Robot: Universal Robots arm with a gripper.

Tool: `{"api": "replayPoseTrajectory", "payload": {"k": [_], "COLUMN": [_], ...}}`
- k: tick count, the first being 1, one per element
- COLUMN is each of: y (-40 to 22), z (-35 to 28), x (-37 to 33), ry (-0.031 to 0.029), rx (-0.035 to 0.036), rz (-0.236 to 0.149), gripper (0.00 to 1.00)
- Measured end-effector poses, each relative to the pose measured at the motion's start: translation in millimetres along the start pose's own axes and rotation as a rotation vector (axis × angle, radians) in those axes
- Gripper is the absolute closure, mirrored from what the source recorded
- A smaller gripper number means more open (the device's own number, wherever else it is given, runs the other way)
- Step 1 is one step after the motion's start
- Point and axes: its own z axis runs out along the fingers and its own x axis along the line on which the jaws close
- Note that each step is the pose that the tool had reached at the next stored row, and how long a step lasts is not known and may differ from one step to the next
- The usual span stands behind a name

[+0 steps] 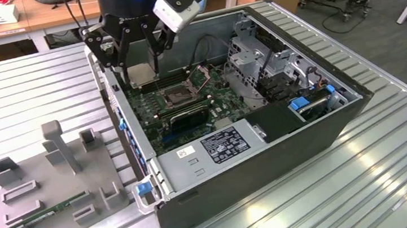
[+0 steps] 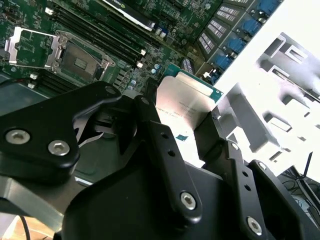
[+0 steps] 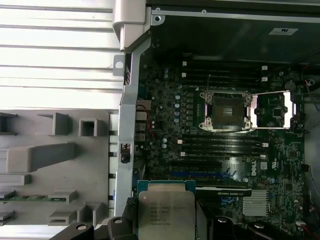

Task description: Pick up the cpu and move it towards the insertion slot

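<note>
CPU held in the gripper above the open computer case, short of the socket.

In the exterior view, nearest in the lower left of the frame, a grey holder tray (image 1: pixel 52 186) sits on the slatted metal table (image 1: pixel 333 191) with a thin green memory stick (image 1: pixel 51 212) lying in one of its slots. Just beside it, at frame centre, the computer case (image 1: pixel 269 158) lies open on its side, with the motherboard (image 1: pixel 181 113) in it. The insertion slot (image 1: pixel 177 97) sits mid-board with its frame flipped open and its dark centre bare; the first wrist view shows it too (image 3: pixel 225 110). Farther back, in the upper middle, the gripper (image 1: pixel 140 69) hangs over the case's far end, jaws closed on the cpu (image 1: pixel 140 72), which is apart from the socket. The second wrist view shows black fingers (image 2: pixel 170 165) clamping the chip (image 2: pixel 185 107).
</note>
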Motion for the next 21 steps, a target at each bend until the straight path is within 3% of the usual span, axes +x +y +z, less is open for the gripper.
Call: {"api": "replayPoseTrajectory", "payload": {"k": [21], "y": [-0.8], "z": [0.1], "x": [-41.2], "ry": [0.0], "rx": [-0.0001], "rz": [0.0], "gripper": [0.45]}}
